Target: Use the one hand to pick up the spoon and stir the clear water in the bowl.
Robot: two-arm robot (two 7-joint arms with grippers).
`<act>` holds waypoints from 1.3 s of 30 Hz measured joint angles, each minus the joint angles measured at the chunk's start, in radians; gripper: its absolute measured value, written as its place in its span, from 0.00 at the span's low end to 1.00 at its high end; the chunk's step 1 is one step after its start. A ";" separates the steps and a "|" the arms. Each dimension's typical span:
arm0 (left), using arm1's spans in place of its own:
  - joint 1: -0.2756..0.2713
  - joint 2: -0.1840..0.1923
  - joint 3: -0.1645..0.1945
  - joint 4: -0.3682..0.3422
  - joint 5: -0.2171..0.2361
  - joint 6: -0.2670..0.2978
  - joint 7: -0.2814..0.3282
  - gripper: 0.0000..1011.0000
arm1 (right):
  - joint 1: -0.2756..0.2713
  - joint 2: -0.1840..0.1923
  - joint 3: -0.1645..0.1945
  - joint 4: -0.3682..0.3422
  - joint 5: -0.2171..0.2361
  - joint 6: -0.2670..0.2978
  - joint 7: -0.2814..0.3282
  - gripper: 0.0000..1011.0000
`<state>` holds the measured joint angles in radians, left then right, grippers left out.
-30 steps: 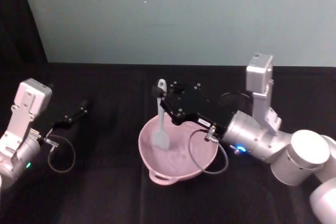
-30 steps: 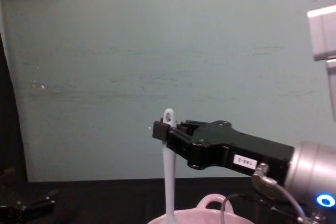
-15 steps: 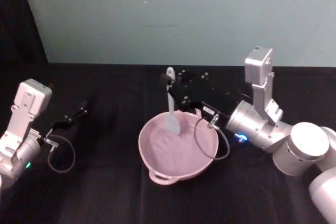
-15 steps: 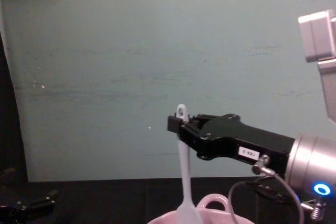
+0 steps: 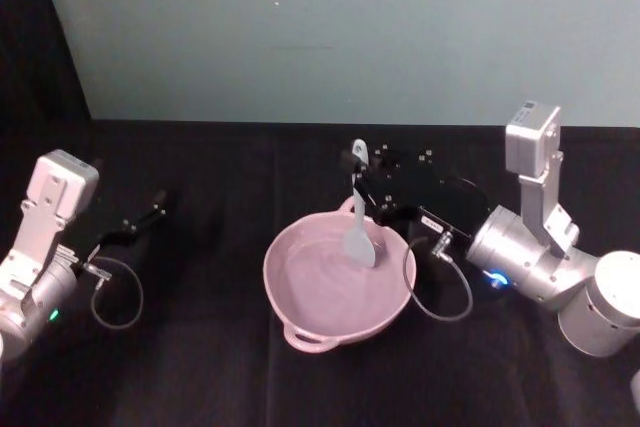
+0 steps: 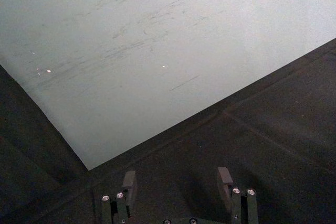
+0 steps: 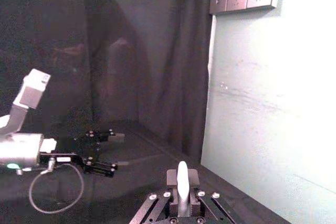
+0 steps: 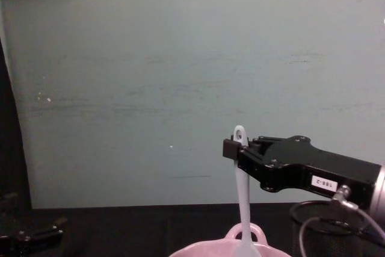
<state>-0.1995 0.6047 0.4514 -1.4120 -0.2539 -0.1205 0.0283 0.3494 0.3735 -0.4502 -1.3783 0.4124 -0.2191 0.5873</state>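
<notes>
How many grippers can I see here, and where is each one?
2. The right gripper holds the spoon upright, its blade down in the bowl near the far rim. The left gripper is open, parked over the table's left side.

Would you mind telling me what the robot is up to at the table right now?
The right gripper is shut on the handle of the white spoon. It holds the spoon upright, blade down inside the pink bowl, toward the bowl's far right side, as if stirring. The left gripper is parked open above the black table, off to the left and away from the bowl.
</notes>
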 joint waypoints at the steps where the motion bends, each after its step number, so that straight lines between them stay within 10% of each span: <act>1: 0.000 0.000 0.000 0.000 0.000 0.000 0.000 0.99 | -0.004 0.002 0.001 -0.006 0.003 0.002 0.001 0.12; 9: 0.000 0.000 0.000 0.000 0.000 0.000 0.000 0.99 | -0.032 0.001 -0.012 -0.047 0.031 0.004 0.036 0.12; 27: 0.000 0.000 0.000 0.000 0.000 0.000 0.000 0.99 | 0.060 -0.098 -0.062 0.132 0.010 -0.071 0.060 0.12; 39: 0.000 0.000 0.000 0.000 0.000 0.000 0.000 0.99 | 0.028 -0.056 -0.020 0.083 -0.018 -0.069 0.016 0.12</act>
<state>-0.1995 0.6047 0.4514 -1.4120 -0.2539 -0.1205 0.0283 0.3774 0.3171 -0.4707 -1.2956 0.3948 -0.2877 0.6029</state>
